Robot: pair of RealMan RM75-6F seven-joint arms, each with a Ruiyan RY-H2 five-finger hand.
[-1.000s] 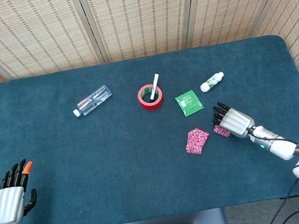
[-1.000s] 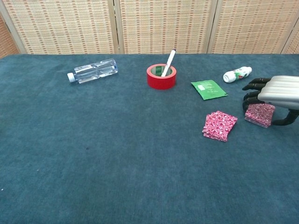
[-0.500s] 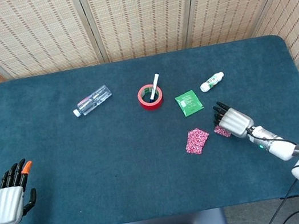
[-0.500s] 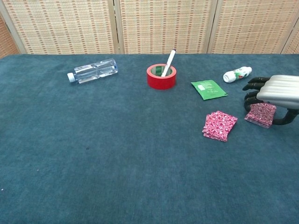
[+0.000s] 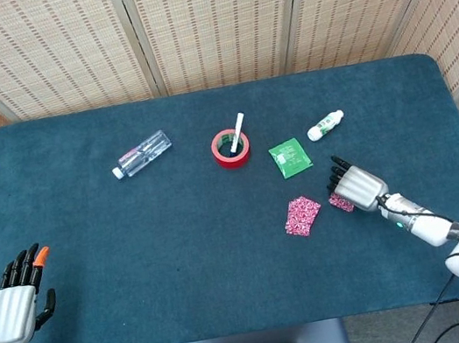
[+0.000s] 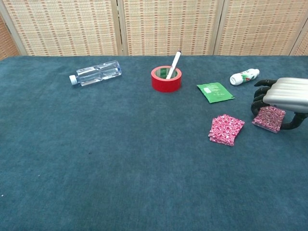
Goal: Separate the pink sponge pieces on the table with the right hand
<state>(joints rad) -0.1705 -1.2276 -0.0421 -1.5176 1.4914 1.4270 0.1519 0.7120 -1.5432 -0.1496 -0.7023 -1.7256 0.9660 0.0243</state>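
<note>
Two pink sponge pieces lie apart on the right side of the teal table (image 5: 135, 241): the left sponge piece (image 6: 226, 129) lies flat and free, and the right sponge piece (image 6: 268, 118) sits just beside it to the right, under the right hand (image 6: 286, 94). That hand arches over the right piece with its dark fingers (image 6: 260, 98) curled down around the piece's left edge and the thumb hooked at its right side, so it grips the piece against the cloth; whether the piece is lifted cannot be told. Farther away, a green sachet (image 6: 215, 92) lies near both pieces, and a small white bottle (image 6: 244, 76) lies on its side to the right of it. At the table's middle a red tape roll (image 6: 166, 79) holds a white marker (image 6: 173, 64) leaning in its hole, and a clear plastic bottle (image 6: 96, 73) lies on its side far left. The left hand (image 5: 17, 302) rests at the near left edge, fingers straight and slightly apart, holding nothing.
</note>
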